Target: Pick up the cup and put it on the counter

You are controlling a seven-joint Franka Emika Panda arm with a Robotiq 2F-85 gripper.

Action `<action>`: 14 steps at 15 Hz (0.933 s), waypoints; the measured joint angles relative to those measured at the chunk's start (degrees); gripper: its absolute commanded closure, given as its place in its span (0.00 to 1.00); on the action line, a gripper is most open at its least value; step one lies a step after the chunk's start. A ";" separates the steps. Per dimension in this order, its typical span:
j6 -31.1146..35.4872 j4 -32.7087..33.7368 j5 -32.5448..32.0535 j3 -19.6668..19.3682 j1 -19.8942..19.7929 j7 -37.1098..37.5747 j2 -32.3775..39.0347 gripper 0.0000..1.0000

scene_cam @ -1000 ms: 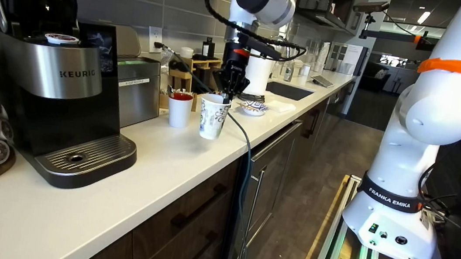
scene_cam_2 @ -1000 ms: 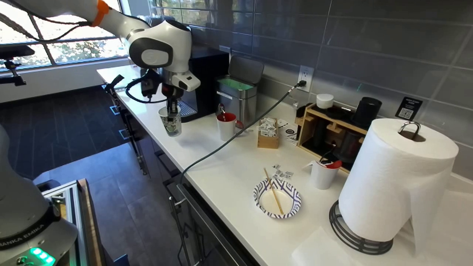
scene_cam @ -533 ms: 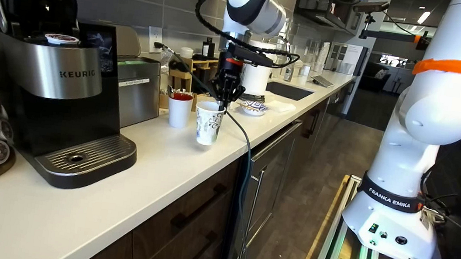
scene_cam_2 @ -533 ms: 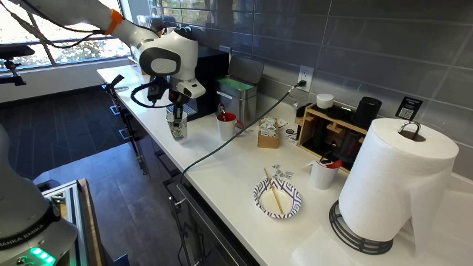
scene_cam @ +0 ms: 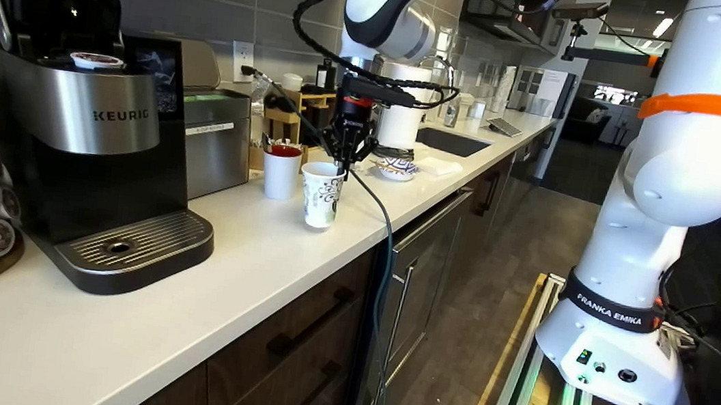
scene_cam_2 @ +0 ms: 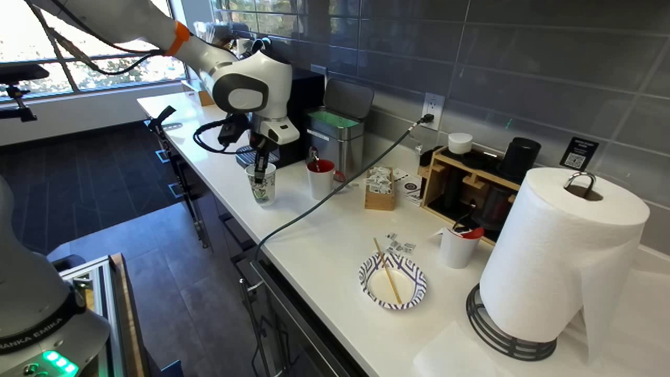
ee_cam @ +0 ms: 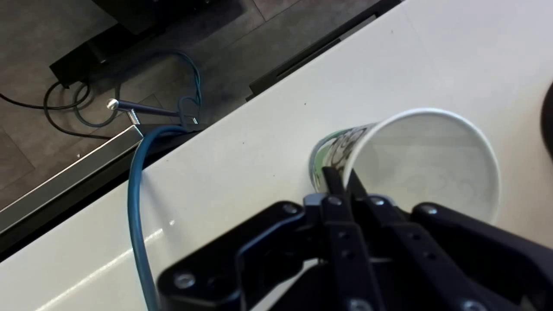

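Smooth paper is seen in the cup (scene_cam: 320,197), soft paper in the roll (scene_cam_2: 565,251). The table (scene_cam: 252,244) is finished smooth and faintly glossy; the drawers (scene_cam: 249,381) are faced in matt wood. Brushed metal is shown on the brewer (scene_cam: 87,128) and bin (scene_cam: 220,161), glossy tile on the wall (scene_cam_2: 523,68), bare wood on the box (scene_cam_2: 379,202).

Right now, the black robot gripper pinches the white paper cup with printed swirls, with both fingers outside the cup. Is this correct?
No, only one finger is outside; the wrist view shows the other finger inside the cup. The gripper does pinch it.
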 measured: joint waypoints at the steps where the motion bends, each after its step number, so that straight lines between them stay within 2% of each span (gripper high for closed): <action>1: 0.00 0.30 0.12 -0.08 0.00 0.30 0.34 0.99; 8: 2.45 1.55 2.94 -0.42 -0.09 0.35 2.84 0.97; 9: 3.05 1.60 3.21 -0.42 -0.12 0.35 3.02 0.71; 10: 3.58 1.64 3.41 -0.42 -0.14 0.35 3.14 0.71; 14: 4.31 1.85 3.46 -0.42 -0.14 0.35 3.19 0.42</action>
